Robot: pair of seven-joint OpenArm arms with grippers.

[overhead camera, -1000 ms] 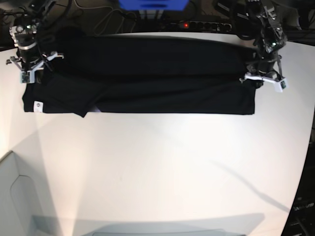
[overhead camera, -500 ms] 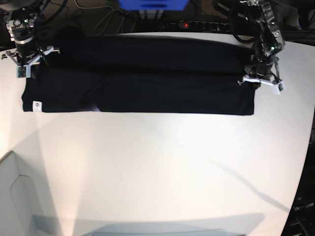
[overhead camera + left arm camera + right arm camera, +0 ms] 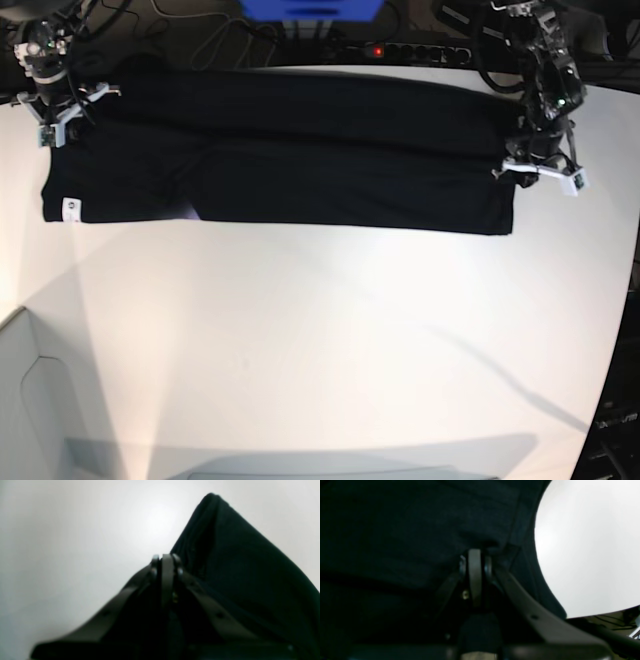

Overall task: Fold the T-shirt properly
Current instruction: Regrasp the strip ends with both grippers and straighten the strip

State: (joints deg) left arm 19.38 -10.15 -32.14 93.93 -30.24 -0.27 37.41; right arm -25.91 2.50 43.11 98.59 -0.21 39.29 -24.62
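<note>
T-shirt (image 3: 300,160) pinched at both ends. Left tool (image 3: 165,559) closed tight, fingers pressed together on the black fabric edge; cloth rising behind the tips to a peaked, layered fold in the left wrist view. In the base view, left tool (image 3: 540,168) at the shirt's right end, just beside the near right corner. Right tool (image 3: 475,555) likewise clamped, fingertips buried in dark cloth, fabric bunched over the tips; white desk (image 3: 582,555) showing beyond the shirt's curved edge. In the base view, right tool (image 3: 55,100) at the far left corner of the shirt.

Shirt itself: lying flat as a long black band across the far part of the desk (image 3: 320,350), stretched between the two tools. Plain black side up. Horizontal fold line running lengthwise through the middle. Near edge straight on the right half, slightly stepped at left-centre, with a small pale patch (image 3: 190,208) showing at the step. Small white tag (image 3: 70,209) at the near left corner, lying flat. Left end sitting a bit off the desk edge line, right end well short of the desk's right rim.

Behind the desk: power strip (image 3: 410,50) with a red light, cables, blue box (image 3: 310,8) at the top edge.
</note>
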